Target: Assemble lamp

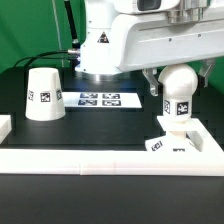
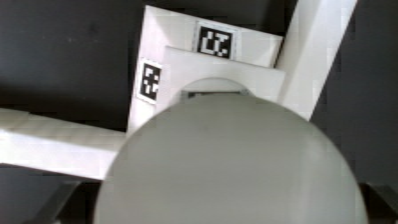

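Observation:
The white bulb [image 1: 177, 92] stands upright with its stem in the small square base [image 1: 171, 137] at the exterior view's right. My gripper [image 1: 176, 80] comes down from above, with a dark finger on each side of the bulb's round head, shut on it. In the wrist view the bulb's head [image 2: 222, 150] fills the middle and hides most of my gripper [image 2: 217, 208]. The tagged base [image 2: 210, 62] shows beyond it. The cone-shaped shade [image 1: 43, 93] stands alone at the exterior view's left, with a tag on its side.
The marker board [image 1: 98, 99] lies flat at mid-table under the arm. A raised white wall [image 1: 90, 157] runs along the front edge, right beside the base, and shows in the wrist view [image 2: 50, 140]. The big white robot body [image 1: 120, 35] stands behind.

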### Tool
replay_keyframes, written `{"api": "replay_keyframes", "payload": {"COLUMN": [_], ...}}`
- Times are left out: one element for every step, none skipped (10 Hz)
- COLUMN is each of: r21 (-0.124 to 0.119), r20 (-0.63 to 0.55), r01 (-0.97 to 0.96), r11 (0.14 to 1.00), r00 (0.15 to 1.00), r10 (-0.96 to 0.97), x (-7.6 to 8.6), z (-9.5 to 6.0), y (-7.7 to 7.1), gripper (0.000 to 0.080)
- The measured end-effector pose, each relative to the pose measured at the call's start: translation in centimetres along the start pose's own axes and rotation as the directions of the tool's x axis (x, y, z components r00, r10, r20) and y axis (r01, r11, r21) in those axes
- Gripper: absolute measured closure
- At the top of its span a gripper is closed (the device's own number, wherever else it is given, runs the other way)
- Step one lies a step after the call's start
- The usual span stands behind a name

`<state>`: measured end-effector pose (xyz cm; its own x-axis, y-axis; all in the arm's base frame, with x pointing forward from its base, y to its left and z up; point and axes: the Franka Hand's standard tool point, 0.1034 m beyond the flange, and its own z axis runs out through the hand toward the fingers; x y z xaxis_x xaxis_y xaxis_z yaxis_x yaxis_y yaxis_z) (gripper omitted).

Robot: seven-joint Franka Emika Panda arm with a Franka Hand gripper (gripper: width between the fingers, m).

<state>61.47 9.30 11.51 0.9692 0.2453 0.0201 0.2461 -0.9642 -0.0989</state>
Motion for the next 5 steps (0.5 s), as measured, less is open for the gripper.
{"api": "replay_keyframes", "payload": {"r21": [0.000, 0.000, 0.000, 0.000, 0.001], "r20": [0.000, 0.000, 0.000, 0.000, -0.001], "r01": [0.000, -0.005, -0.021, -0.021, -0.057], "r11": [1.000, 1.000, 1.000, 1.000, 0.998], "r00": [1.000, 1.000, 1.000, 1.000, 0.998], "r10": [0.000, 0.005, 0.021, 0.021, 0.057], "x": [0.00, 0.00, 0.00, 0.00, 0.01], "z": [0.00, 0.00, 0.00, 0.00, 0.02], "y": [0.00, 0.00, 0.00, 0.00, 0.00], "gripper": [0.0222, 0.0222, 0.0222, 0.0222, 0.0222]}}
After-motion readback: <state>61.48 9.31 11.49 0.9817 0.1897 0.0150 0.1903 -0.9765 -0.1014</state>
